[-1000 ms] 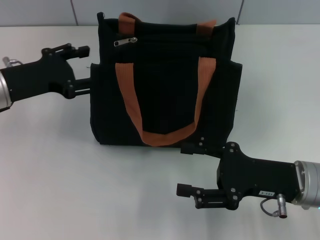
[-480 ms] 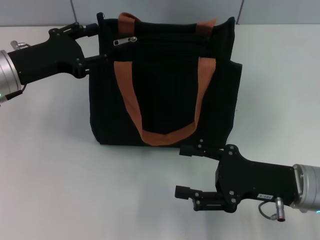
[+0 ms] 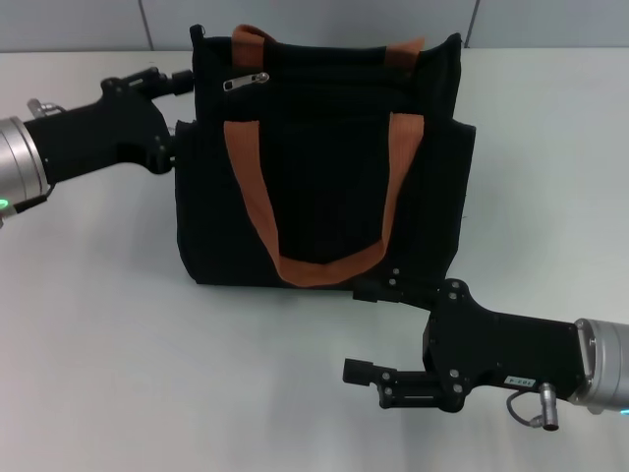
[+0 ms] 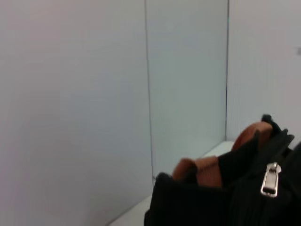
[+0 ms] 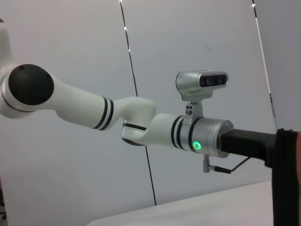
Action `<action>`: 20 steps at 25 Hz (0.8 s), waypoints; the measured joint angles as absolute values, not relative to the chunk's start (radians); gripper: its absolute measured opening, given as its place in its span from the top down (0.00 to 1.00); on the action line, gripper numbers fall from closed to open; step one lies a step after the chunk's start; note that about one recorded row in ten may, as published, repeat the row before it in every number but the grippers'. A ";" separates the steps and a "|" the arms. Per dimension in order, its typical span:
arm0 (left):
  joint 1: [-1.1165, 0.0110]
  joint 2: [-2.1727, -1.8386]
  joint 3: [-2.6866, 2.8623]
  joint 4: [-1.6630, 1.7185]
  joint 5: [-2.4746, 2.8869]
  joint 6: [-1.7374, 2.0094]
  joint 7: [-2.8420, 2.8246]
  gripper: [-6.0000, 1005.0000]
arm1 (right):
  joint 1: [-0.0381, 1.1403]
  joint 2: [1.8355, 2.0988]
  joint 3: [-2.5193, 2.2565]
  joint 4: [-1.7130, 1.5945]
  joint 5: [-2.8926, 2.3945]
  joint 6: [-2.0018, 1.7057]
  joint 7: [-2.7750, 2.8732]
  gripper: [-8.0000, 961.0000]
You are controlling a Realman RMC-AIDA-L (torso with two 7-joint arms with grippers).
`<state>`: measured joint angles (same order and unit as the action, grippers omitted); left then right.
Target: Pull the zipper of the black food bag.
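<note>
White tabletop (image 3: 88, 324) carries the black food bag (image 3: 324, 157); my open left end effector (image 3: 180, 103) flanks its corner, zipper (image 3: 247, 82) ungrasped; right end effector (image 3: 362, 334) open nearby.

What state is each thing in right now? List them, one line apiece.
black food bag: upright on the table, handles drooping.
zipper: closed, pull tab near the bag's left end, ungrasped.
left gripper: at the bag's left edge, jaws open.
right gripper: near the bag's base, jaws open, empty.
</note>
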<state>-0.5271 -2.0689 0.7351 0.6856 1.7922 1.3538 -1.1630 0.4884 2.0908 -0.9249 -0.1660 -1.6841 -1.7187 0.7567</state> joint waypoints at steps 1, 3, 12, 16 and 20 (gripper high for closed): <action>-0.522 -2.068 0.739 0.687 1.792 1.354 -1.162 0.20 | 0.488 2.091 -0.925 -0.166 -1.684 -1.719 0.757 0.14; -0.517 -2.068 0.734 0.689 1.785 1.354 -1.161 0.21 | 0.492 2.091 -0.925 -0.167 -1.677 -1.710 0.756 0.14; -0.525 -2.073 0.742 0.672 1.766 1.347 -1.130 0.30 | 0.502 2.091 -0.925 -0.167 -1.671 -1.709 0.756 0.14; -0.529 -2.074 0.743 0.663 1.743 1.351 -1.126 0.45 | 0.501 2.091 -0.925 -0.166 -1.667 -1.707 0.756 0.14; -0.530 -2.074 0.744 0.663 1.724 1.351 -1.126 0.57 | 0.500 2.091 -0.925 -0.166 -1.662 -1.705 0.756 0.14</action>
<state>-0.5299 -2.0740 0.7437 0.6627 1.7245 1.3510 -1.1257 0.4999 2.0908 -0.9250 -0.1656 -1.6615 -1.7048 0.7561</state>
